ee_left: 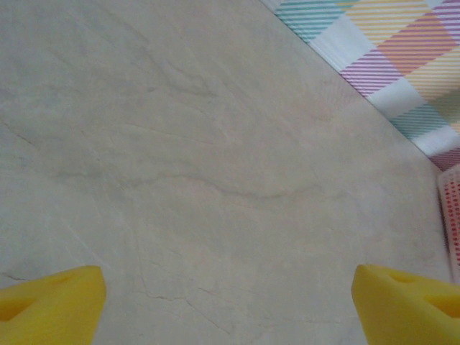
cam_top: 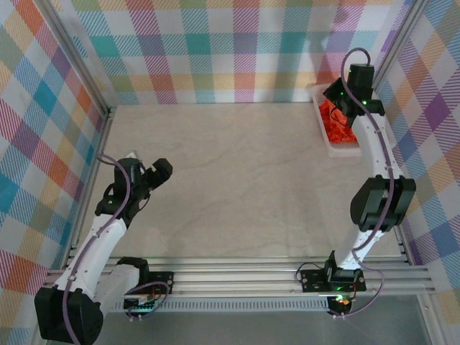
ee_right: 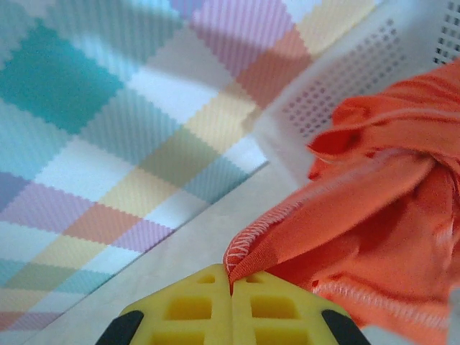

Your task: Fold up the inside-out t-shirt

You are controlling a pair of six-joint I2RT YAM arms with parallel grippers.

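Inside-out t-shirt [ee_right: 374, 215], judged soft and limp, is pinched at a stitched hem near the basket [ee_right: 338, 93] wall by the right gripper [ee_right: 231, 291]; the left gripper [ee_left: 230, 305] is spread wide.

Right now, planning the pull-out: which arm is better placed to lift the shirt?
Right. The right gripper is shut on the shirt hem at the basket; the left gripper hangs open far away.

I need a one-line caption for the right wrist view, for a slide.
Right pincer shut on a stitched hem of the orange t-shirt, white mesh basket wall behind it.
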